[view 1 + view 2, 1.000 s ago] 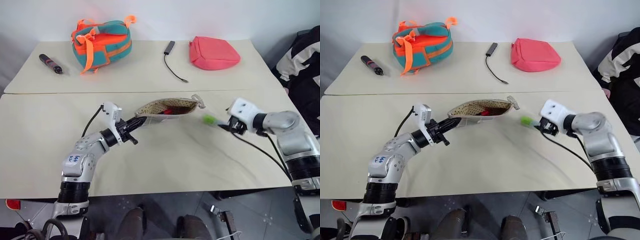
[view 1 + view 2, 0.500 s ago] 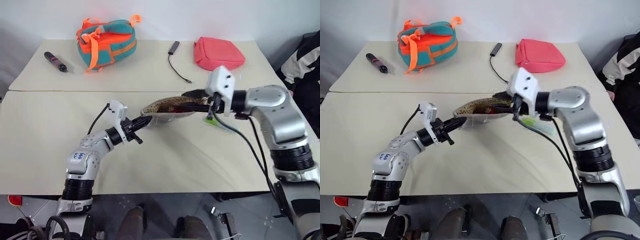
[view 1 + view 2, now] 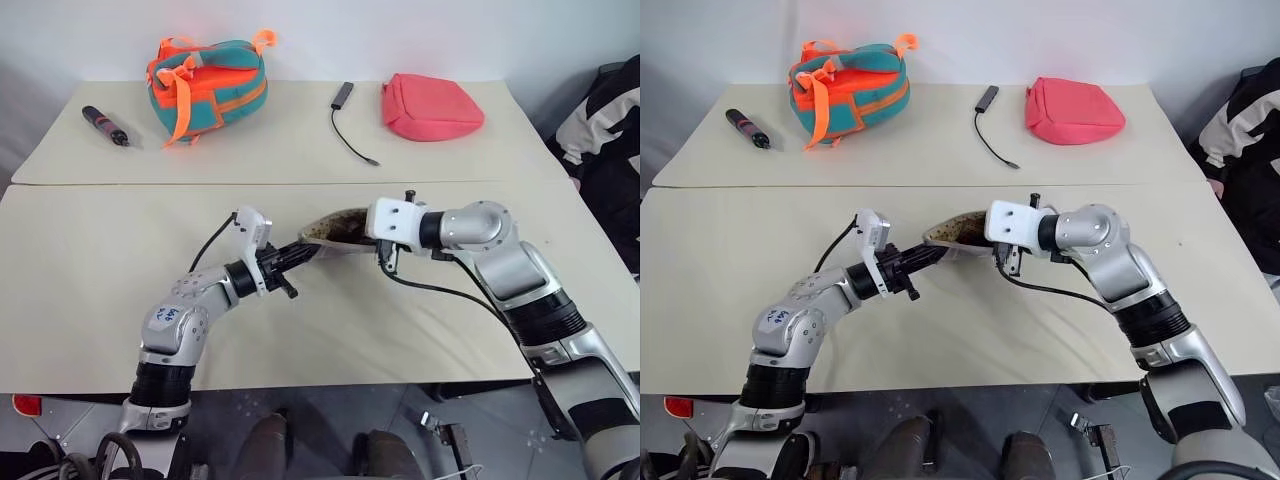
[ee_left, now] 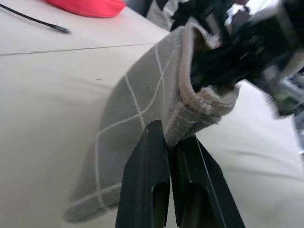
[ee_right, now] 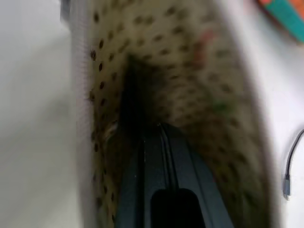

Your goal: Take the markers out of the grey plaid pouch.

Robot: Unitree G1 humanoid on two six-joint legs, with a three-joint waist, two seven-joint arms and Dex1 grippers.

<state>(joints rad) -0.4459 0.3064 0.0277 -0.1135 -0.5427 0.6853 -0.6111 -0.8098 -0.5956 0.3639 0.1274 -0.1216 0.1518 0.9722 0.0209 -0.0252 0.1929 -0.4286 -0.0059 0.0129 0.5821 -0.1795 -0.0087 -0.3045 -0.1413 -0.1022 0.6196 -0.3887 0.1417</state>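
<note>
My left end effector (image 4: 170,147) stays pinched on the near edge of the flat grey plaid fabric pouch (image 3: 335,232), holding it open at the middle of the beige surface (image 3: 90,270). My right end effector (image 5: 159,130), at the green marker by the pouch's three o'clock a second ago, has swung across into the dotted lining, fingers pressed nearly together. I cannot tell whether they grip the red marker, which I judge is next.

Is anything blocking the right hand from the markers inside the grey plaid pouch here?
Nothing visible does. The left hand pinches the rim of the grey plaid fabric pouch, holding its mouth open, and the right hand, fingers together, is already inside against the beige dotted lining. No marker can be made out there.
</note>
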